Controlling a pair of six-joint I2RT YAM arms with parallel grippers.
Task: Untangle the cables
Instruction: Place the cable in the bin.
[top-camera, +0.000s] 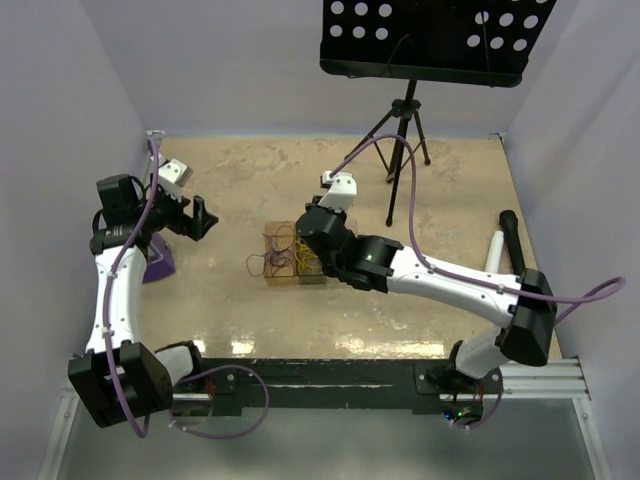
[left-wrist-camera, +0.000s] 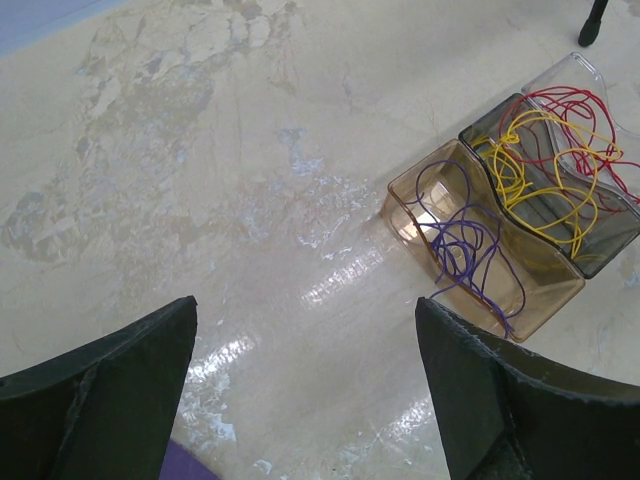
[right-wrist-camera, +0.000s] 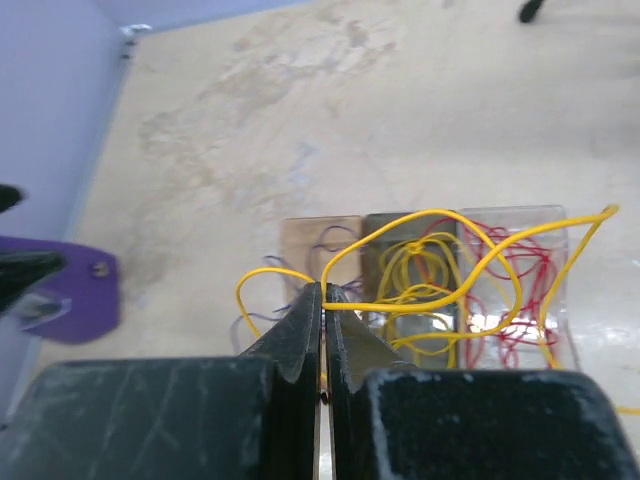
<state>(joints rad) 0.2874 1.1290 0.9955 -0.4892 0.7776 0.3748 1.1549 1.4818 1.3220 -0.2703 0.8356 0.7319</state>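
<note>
Right end effector (right-wrist-camera: 322, 290) is clamped on the yellow wire (right-wrist-camera: 430, 211) high above the tray (right-wrist-camera: 320, 225) ahead of it, left end effector (left-wrist-camera: 305, 310) hangs wide open well off, so next is probably easing that strand free.

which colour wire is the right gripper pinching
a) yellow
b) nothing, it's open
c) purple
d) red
a: in the right wrist view, the right gripper is shut on a yellow wire, which loops up from between its tips.
</note>
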